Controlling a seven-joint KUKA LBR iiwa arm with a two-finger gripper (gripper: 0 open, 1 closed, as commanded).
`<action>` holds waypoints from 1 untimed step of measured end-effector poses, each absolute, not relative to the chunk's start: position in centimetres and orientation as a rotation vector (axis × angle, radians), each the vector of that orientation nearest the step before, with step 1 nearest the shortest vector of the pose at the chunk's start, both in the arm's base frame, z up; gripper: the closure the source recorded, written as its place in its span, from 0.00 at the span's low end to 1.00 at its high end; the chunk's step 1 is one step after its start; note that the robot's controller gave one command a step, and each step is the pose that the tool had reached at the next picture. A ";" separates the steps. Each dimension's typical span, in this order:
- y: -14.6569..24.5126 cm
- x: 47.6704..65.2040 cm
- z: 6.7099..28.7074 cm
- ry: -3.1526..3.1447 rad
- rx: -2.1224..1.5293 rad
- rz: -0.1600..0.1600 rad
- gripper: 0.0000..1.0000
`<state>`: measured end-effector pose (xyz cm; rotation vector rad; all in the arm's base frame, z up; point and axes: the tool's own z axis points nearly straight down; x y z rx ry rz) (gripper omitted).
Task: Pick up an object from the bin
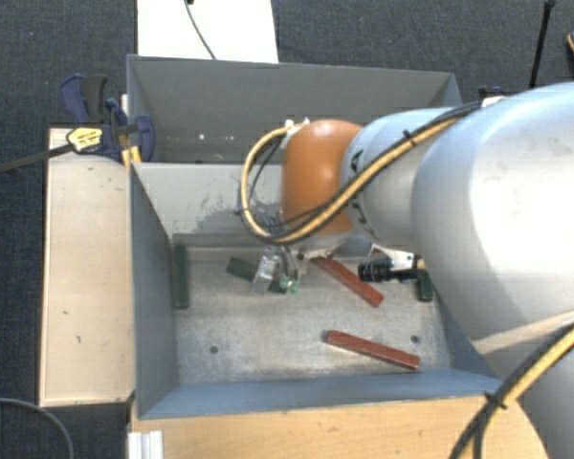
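My gripper (275,273) hangs low over the bin floor, left of the middle and under the orange wrist cover. A small dark green block (240,269) lies right against its left side. Just right of the gripper, a red flat stick (350,282) lies slanted. I cannot make out whether the gripper touches the block.
A long dark green bar (179,275) stands along the left wall. A small green piece (425,288) lies at the right, partly under the arm. A second red stick (372,349) lies near the front wall.
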<state>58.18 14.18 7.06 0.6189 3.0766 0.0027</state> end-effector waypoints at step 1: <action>17.3 53.6 21.9 3.059 0.684 0.009 1.00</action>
